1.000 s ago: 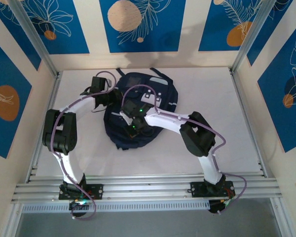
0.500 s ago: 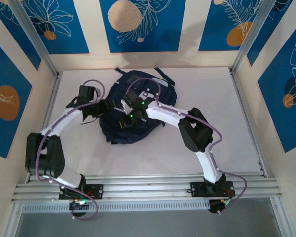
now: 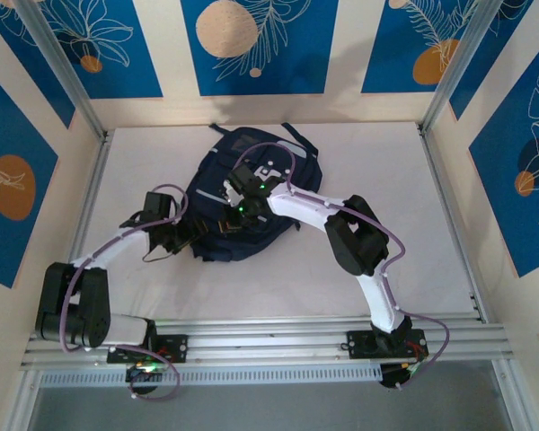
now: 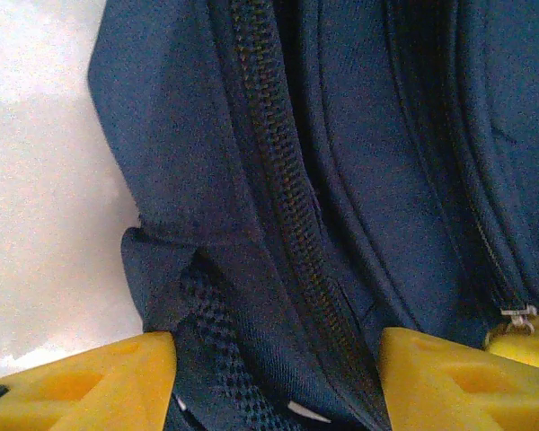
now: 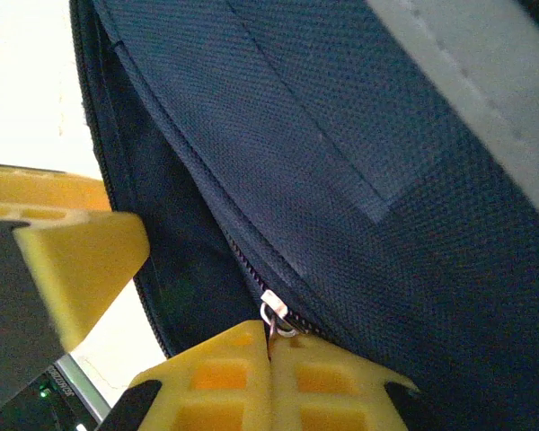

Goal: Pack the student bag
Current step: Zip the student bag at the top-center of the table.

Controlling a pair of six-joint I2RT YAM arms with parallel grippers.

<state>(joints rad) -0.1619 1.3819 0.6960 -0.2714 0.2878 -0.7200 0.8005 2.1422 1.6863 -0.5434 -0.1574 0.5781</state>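
The student bag (image 3: pixel 269 162), dark navy, lies flat on the white table at centre back. My right gripper (image 3: pixel 226 221) is over the bag's near-left part. In the right wrist view it (image 5: pixel 269 330) is shut on the small metal zipper pull (image 5: pixel 276 310), with the zipper track running up and left from it. My left gripper (image 3: pixel 200 231) is at the bag's near-left edge. In the left wrist view it (image 4: pixel 277 337) is open, and the bag's (image 4: pixel 359 135) edge fabric and a closed zipper line (image 4: pixel 278 206) lie between its yellow fingers (image 4: pixel 117 377).
The white table (image 3: pixel 368 180) has free room to the right of the bag and in front of it. Aluminium rails (image 3: pixel 449 206) line both sides, and a wider rail (image 3: pixel 269 341) carries the arm bases. Blue patterned walls close off the back and sides.
My left arm has swung toward the near side, from the middle of the bag's left edge down to its near-left edge. The right gripper stayed shut on the zipper pull, and the bag's near edge shifted slightly.
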